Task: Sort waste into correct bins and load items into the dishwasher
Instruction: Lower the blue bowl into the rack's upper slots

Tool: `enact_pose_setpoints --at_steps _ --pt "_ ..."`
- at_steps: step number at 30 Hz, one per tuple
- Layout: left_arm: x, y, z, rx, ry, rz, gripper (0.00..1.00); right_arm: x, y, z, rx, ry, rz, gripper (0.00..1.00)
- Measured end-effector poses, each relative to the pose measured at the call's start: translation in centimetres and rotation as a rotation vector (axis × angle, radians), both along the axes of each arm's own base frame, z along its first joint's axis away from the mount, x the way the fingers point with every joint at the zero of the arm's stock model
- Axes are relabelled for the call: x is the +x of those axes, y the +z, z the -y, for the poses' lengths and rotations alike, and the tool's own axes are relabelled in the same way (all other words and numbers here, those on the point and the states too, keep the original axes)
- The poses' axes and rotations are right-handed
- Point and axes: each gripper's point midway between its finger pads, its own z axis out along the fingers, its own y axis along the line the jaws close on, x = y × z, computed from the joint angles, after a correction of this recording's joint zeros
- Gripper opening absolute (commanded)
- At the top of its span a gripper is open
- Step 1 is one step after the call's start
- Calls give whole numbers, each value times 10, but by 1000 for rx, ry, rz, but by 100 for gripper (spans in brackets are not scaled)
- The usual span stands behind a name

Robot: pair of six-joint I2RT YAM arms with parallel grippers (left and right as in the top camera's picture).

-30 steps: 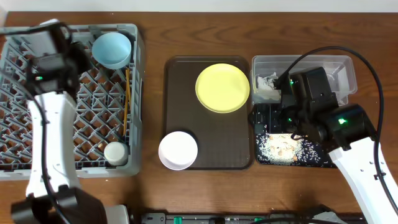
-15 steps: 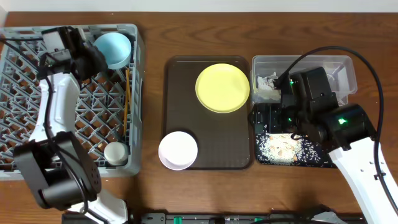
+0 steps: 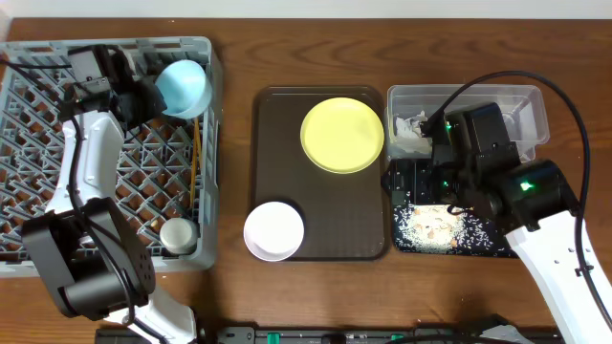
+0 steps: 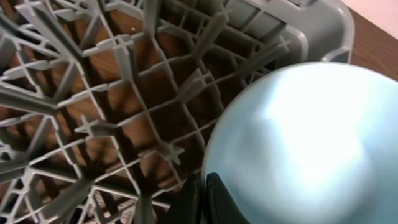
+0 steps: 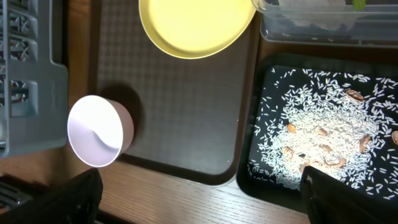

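While left pincer (image 4: 204,198) nips blue bowl (image 4: 298,143) rim, rack (image 4: 311,28) corner close.

Left: dish rack (image 3: 57,182) on the table (image 3: 234,191) — tilted bowl (image 3: 184,86) at its far-right corner, chopsticks (image 3: 195,158) along its right side, cup (image 3: 178,234) near-right.
Centre: serving tray (image 3: 335,210) — plate (image 3: 342,135) on its far part, upright bowl (image 3: 273,230) at its near-left corner.
Right: tub (image 3: 531,100) behind, tissue (image 3: 409,134) in it; shallow tray (image 5: 264,118) in front, holding rice crumbs (image 5: 311,130).

Lab-style robot bench — wooden table (image 3: 234,48), grey dish rack (image 3: 143,162), cabled robot arms (image 3: 550,239)
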Motion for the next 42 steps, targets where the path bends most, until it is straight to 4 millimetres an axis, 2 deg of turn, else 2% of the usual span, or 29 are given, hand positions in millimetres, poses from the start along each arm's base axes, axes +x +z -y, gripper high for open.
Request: enact_pose_setpoints --at_steps 2,3,5,6,10,11,13,15,21,24,26,29,32,34,35,38,40,42 --pt "-1 -1 -1 5 5 -6 10 0 0 0 0 0 0 99" --pt "-2 -1 -1 7 3 -11 25 0 0 0 0 0 0 99" --pt "-4 -3 -1 6 3 -21 38 0 0 0 0 0 -1 99" --pt "-4 -3 -1 6 3 -22 41 0 0 0 0 0 -1 99" --pt "-4 -3 0 0 1 -22 43 -1 0 0 -1 0 -3 99" --pt "-4 -3 1 -3 -2 -21 42 -1 0 0 -1 0 -3 99" --pt "-4 -3 2 -10 -4 -19 31 -1 0 0 -1 0 -3 99" --pt "-4 -3 4 -18 -12 -19 8 -1 0 0 -1 0 -3 99" --pt "-9 -4 4 -25 -8 -37 6 -1 0 0 -1 0 -3 99" --pt "-16 2 -1 5 13 -49 6 -1 0 0 -1 0 -4 99" --pt "-27 17 -9 67 44 -55 6 -1 0 0 -1 0 -3 99" --pt "-41 58 -18 206 75 -10 6 -1 0 0 -1 0 -3 99" --pt "-57 111 -13 380 82 55 6 -1 0 0 -1 0 -3 99" --pt "-63 138 -3 501 87 80 6 -1 0 0 -1 0 -3 99" --pt "-64 142 0 542 87 81 6 -1 0 0 -1 0 -3 99" --pt "-65 139 1 708 131 15 6 -1 0 0 -1 0 -3 99" --pt "-61 124 -4 810 163 -59 6 -1 0 0 -1 0 -3 99" --pt "-57 100 -8 900 173 -150 6 -1 0 0 -1 0 -3 99"
